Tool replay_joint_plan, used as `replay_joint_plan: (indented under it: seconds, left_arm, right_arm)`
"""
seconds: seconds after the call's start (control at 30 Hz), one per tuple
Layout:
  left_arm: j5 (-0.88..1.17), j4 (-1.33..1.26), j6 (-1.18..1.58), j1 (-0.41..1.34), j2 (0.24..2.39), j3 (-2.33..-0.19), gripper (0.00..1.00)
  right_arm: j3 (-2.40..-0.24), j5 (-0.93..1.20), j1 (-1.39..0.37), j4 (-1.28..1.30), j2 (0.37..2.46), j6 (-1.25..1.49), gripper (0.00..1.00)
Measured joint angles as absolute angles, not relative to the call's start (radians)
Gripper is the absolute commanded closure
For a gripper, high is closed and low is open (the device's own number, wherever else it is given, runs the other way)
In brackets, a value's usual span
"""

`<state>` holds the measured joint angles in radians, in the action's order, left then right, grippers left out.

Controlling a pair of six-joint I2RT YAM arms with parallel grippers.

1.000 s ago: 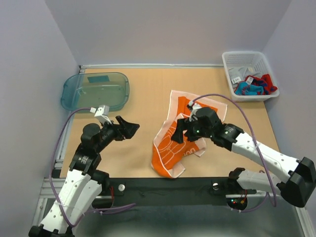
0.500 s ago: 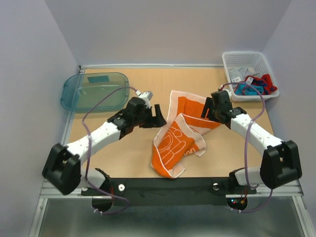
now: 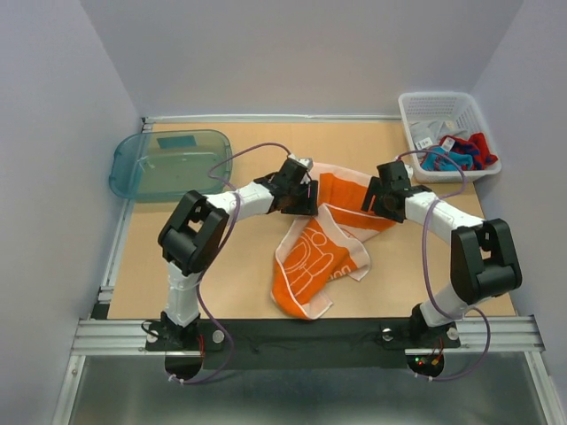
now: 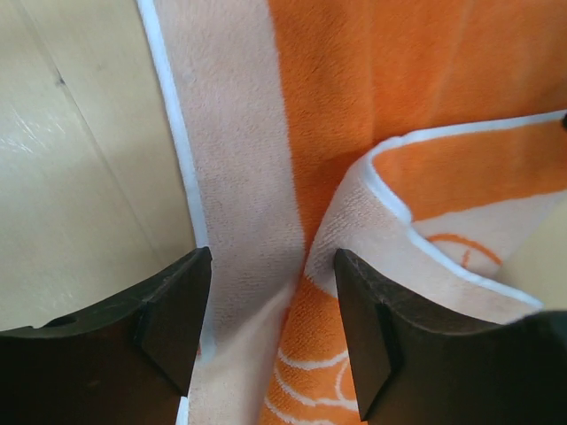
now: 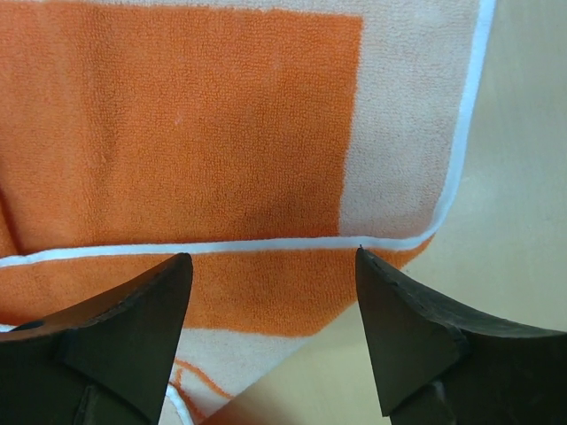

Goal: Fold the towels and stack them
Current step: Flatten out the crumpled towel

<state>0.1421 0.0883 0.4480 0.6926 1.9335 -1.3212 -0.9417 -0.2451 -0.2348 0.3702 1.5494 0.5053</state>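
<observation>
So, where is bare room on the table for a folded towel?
Bare table lies near-left, between the teal tray and the orange towel, and near-right, between the towel and the white mesh basket. The middle is crowded: the left gripper and right gripper are at the towel.

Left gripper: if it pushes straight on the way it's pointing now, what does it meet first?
The orange towel: the left gripper points down at its pale border strip, which shows between the open jaws, beside a folded-over flap. How close the tips are is unclear.
</observation>
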Motion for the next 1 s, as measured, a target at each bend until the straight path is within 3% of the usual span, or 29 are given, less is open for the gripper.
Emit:
replay_joint_plan:
  seconds: [0.2, 0.47, 0.63, 0.77, 0.9, 1.0]
  left_arm:
    - [0.128, 0.050, 0.471, 0.706, 1.957, -1.253, 0.54]
    - [0.120, -0.076, 0.606, 0.720, 1.725, -0.905, 0.57]
    - [0.098, -0.038, 0.702, 0.737, 1.529, -0.711, 0.51]
    - [0.076, 0.055, 0.759, 0.752, 1.393, -0.635, 0.37]
    - [0.006, 0.134, 0.771, 0.741, 1.287, -0.663, 0.20]
    - [-0.024, 0.155, 0.733, 0.704, 1.313, -0.756, 0.14]
  right_arm:
    - [-0.942, -0.212, -0.235, 0.337, 1.612, 0.485, 0.25]
    - [-0.942, -0.120, -0.235, 0.321, 1.633, 0.426, 0.30]
    - [-0.942, -0.016, -0.240, 0.317, 1.637, 0.398, 0.29]
    - [-0.942, 0.038, -0.251, 0.327, 1.617, 0.385, 0.28]
    - [-0.974, 0.028, -0.256, 0.367, 1.561, 0.355, 0.28]
    - [-1.078, -0.002, -0.245, 0.385, 1.577, 0.326, 0.29]
